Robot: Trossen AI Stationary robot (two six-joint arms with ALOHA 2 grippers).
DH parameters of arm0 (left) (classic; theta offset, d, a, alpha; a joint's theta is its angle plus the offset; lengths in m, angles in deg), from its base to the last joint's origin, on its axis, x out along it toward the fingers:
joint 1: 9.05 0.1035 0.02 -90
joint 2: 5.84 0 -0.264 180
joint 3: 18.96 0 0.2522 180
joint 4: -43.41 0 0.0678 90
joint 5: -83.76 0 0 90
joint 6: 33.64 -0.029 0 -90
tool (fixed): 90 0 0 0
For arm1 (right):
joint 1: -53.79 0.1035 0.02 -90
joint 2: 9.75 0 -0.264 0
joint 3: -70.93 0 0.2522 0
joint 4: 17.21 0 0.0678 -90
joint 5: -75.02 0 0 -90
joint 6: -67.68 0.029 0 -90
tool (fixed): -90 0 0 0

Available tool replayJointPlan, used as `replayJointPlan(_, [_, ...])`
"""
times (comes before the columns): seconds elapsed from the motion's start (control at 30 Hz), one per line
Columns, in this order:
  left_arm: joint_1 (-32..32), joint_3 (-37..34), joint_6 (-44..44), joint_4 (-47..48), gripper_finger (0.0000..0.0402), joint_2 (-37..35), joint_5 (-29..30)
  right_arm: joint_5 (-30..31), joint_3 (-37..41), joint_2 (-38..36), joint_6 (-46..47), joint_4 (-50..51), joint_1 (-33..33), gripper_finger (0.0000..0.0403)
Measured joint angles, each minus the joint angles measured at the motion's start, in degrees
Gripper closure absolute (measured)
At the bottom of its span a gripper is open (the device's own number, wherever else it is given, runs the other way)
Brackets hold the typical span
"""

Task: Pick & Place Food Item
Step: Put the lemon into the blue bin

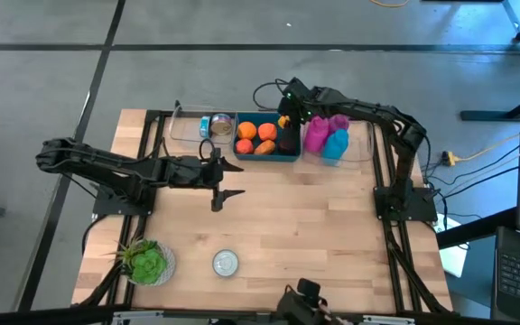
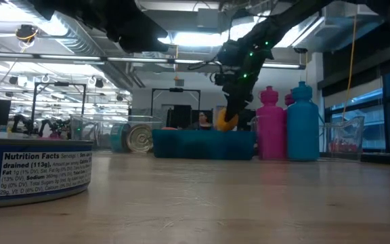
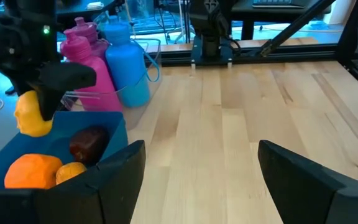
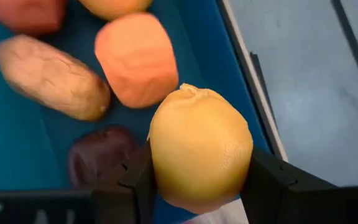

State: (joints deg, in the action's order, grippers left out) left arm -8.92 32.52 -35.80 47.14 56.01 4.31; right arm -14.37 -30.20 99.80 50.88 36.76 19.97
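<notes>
A yellow lemon (image 4: 201,146) is in my right gripper (image 4: 204,186), which hangs over the far right corner of a blue bin (image 1: 266,153) at the table's far side. The lemon (image 2: 227,120) sits just above the bin's rim (image 2: 202,135). Inside the bin lie orange fruits (image 4: 137,59), a brown potato-like piece (image 4: 51,78) and a dark purple piece (image 4: 101,158). My left gripper (image 1: 237,181) is open, hovering over bare wood near the bin's near side, touching nothing. My right gripper pinches the lemon across its middle (image 4: 160,155), one finger (image 4: 135,180) on each side. The fingers come from above, pointing down. The lemon is lifted clear, over the bin's floor near its right wall (image 4: 235,81).
Pink (image 1: 315,134) and blue (image 1: 335,144) bottles stand in a clear container right of the bin. A tin lies in a clear container (image 1: 208,126) left of it. Near the table's front edge are a can (image 1: 227,262) and a green leafy item (image 1: 147,262). Bare wood fills the middle.
</notes>
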Motion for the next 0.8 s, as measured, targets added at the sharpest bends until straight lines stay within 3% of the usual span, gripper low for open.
replayJointPlan(0.8, [0.0,0.0,-0.2,0.2,0.0103,0.0,0.0,-0.2,-0.1,9.5,-1.2,-1.2,-2.0,0.023])
